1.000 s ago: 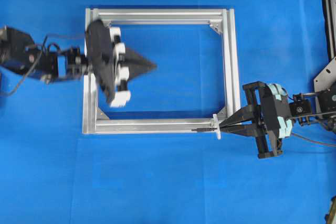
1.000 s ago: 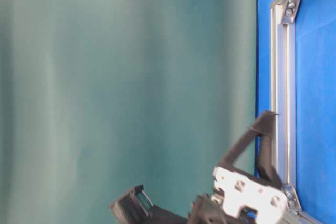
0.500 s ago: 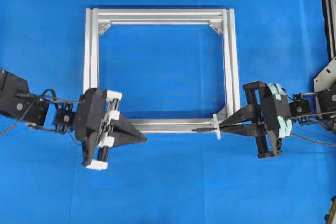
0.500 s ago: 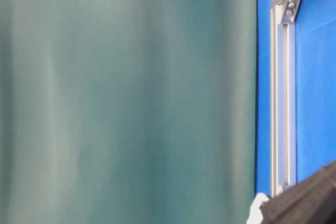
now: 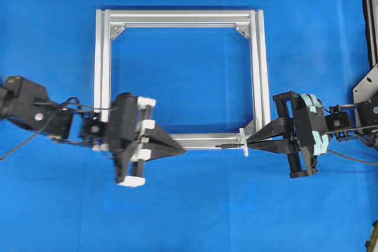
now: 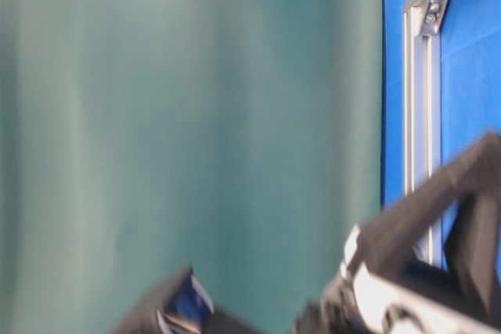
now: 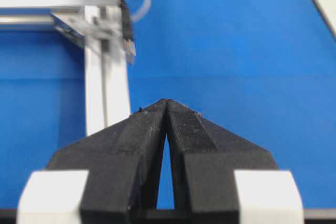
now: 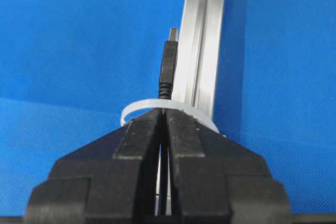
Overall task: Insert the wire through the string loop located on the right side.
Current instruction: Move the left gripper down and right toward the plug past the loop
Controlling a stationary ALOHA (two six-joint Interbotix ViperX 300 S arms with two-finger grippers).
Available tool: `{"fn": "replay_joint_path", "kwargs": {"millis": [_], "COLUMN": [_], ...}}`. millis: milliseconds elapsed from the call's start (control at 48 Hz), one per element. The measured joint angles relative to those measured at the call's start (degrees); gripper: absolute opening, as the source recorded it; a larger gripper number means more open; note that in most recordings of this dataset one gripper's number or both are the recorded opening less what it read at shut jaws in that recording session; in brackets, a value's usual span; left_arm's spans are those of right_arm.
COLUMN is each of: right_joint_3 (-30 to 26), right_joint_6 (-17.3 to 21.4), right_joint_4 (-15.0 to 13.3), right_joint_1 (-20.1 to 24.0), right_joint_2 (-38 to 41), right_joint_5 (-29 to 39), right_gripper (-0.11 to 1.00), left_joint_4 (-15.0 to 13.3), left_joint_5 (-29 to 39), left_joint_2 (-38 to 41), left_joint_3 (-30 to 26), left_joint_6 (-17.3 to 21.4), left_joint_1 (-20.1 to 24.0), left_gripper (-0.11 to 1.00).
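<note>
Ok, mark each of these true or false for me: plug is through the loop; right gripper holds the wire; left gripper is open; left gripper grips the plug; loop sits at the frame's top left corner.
1. The plug is through the loop. True.
2. The right gripper holds the wire. True.
3. The left gripper is open. False: its jaws are shut.
4. The left gripper grips the plug. False: it is empty, short of the plug.
5. The loop sits at the frame's top left corner. False: in the overhead view it is near the bottom right corner.
</note>
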Motion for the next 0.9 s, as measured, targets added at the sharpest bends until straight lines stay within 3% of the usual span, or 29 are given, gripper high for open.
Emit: {"fn": "replay_joint_path", "kwargs": {"millis": [250,479,896], "right_joint_3": [0.0,-0.09,-0.09], "right_joint_6": [0.0,0.0,0.0], "right_joint_4": [-0.09,0.0,-0.09], "right_joint_1": [0.0,0.0,0.0], "right_joint_2": [0.0,0.0,0.0], "right_joint_5": [-0.09,-0.09,0.0], "right_gripper": [-0.03,-0.03,-0.03], "left_joint_4": [-0.09,0.18,0.26], "left_joint_5": [7.91,12.04,13.97], "left_joint_2": [4.13,7.21,8.44], "left_joint_3": [-11.07,-17.93,-19.51], "left_joint_6": [0.35,0.44,0.35], "left_joint_1": [2.29,2.9,3.25], "left_gripper": [0.0,0.0,0.01]}}
